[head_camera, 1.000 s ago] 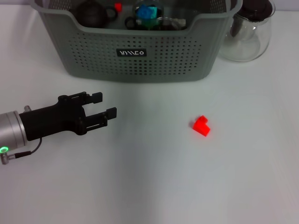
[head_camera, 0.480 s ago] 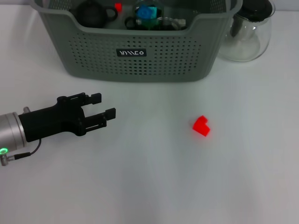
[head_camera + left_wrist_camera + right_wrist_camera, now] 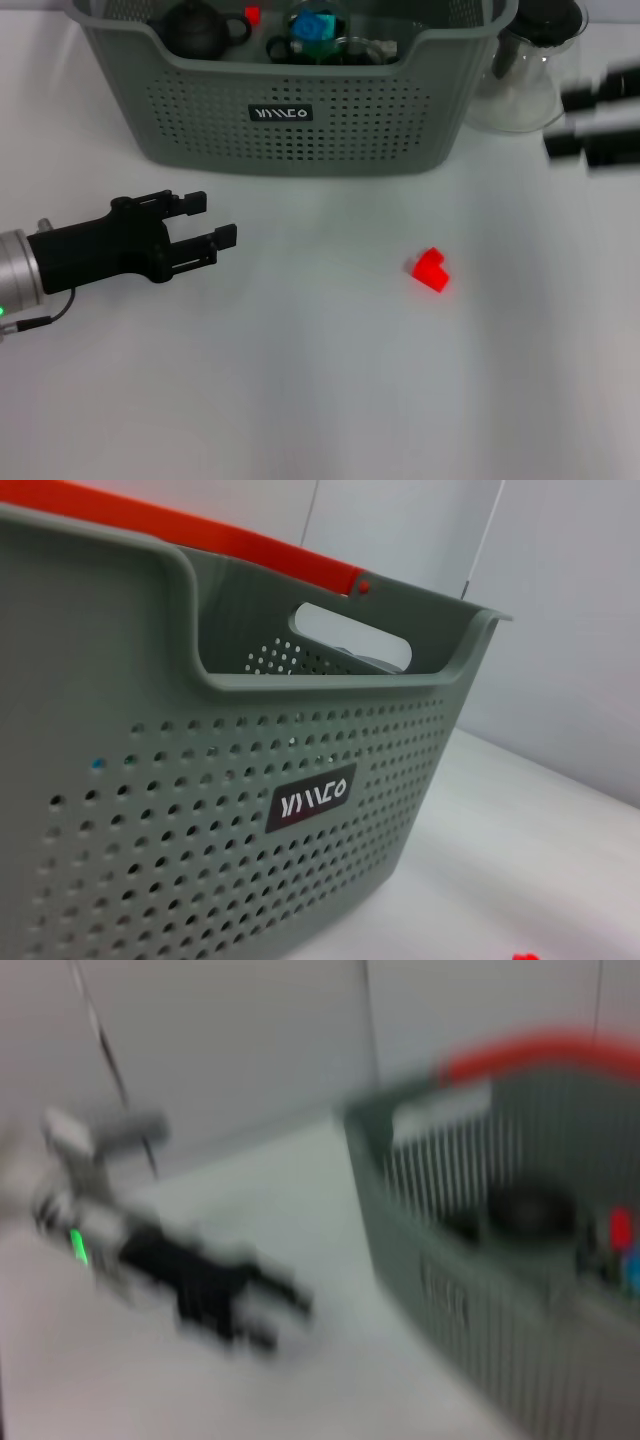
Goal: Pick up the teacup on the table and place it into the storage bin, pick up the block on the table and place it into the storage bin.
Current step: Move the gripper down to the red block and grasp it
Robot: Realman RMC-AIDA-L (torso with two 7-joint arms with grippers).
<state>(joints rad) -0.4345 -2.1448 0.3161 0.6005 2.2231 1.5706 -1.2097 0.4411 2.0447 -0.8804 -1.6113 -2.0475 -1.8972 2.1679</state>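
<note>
The red block [image 3: 431,270] lies on the white table, right of centre; a sliver of it shows in the left wrist view [image 3: 527,956]. The grey-green storage bin [image 3: 300,120] stands at the back and fills the left wrist view [image 3: 250,780]. A dark round vessel with a handle [image 3: 195,30] sits inside the bin at its left. My left gripper [image 3: 210,219] is open and empty, low over the table, left of the block and in front of the bin. My right gripper [image 3: 568,122] shows blurred at the right edge, fingers apart and empty, beside the pitcher.
A clear glass pitcher with a dark lid [image 3: 530,70] stands right of the bin. The bin also holds a blue item [image 3: 318,25] and a small red one [image 3: 252,14]. The right wrist view shows the bin [image 3: 500,1290] and my left gripper [image 3: 230,1295], blurred.
My left gripper has drawn back a little to the left. My right gripper has come into view at the right edge. The block has not moved.
</note>
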